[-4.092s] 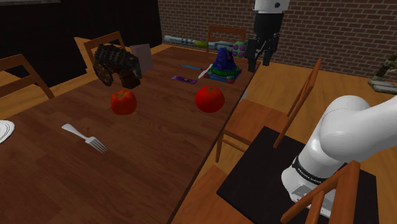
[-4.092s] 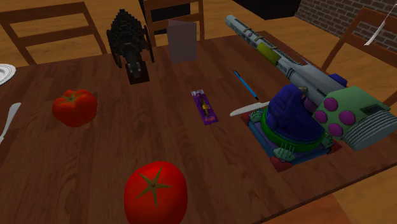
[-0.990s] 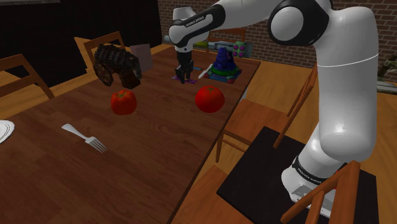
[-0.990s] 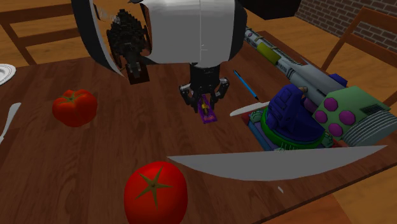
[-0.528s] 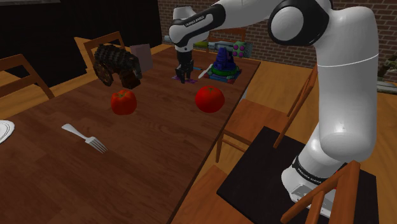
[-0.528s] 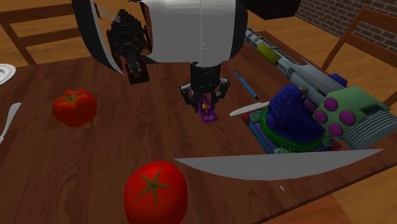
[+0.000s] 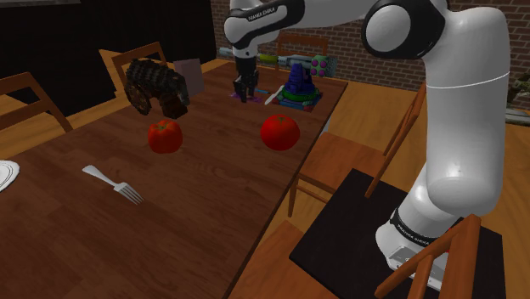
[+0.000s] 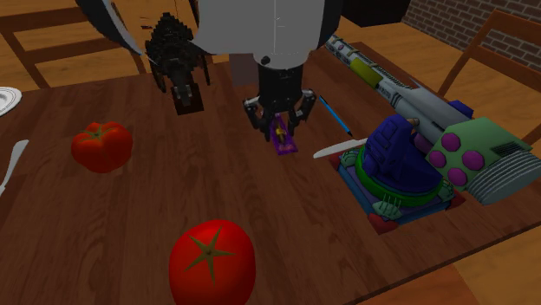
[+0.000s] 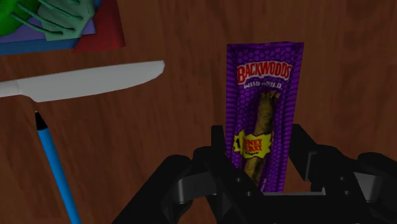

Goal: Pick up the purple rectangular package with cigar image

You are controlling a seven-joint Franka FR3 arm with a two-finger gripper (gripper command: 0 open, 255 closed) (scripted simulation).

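1. In the shoulder view the gripper point(image 7: 245, 97) hangs over the far part of the table point(image 7: 195, 221). The hand points straight down. To the right, the white arm point(image 7: 459, 119) stands upright from its stand and bends left at the top.
2. Seen from the wrist, the two black fingers point(image 9: 219, 149) pinch the purple package point(image 9: 264, 95) by its long edges, close to one end.
3. The package point(image 8: 284, 141) sits under the gripper point(image 8: 280, 130). It lies between the dark blocky figure point(image 8: 176, 56) on the left and the knife point(image 8: 334, 149) on the right. The pictures do not show whether it is clear of the table top.
4. Its printed face with the cigar is turned up toward the hand. Its long axis runs from between the fingers out past them. In the second exterior view it runs from far to near, leaning slightly right.
5. Counted from left to right in the second exterior view:
   - one plate point(image 8: 7, 98)
   - one fork point(image 8: 9, 165)
   - two red tomatoes point(image 8: 102, 146) point(image 8: 211, 262)
   - one dark figure
   - one package
   - one knife
   - one blue pen point(image 8: 334, 115)
   - one purple and green toy point(image 8: 394, 165)
   - one long toy blaster point(image 8: 416, 104)
6. In the wrist view the pen point(image 9: 56, 168) lies just beside the knife point(image 9: 83, 81), apart from the package.
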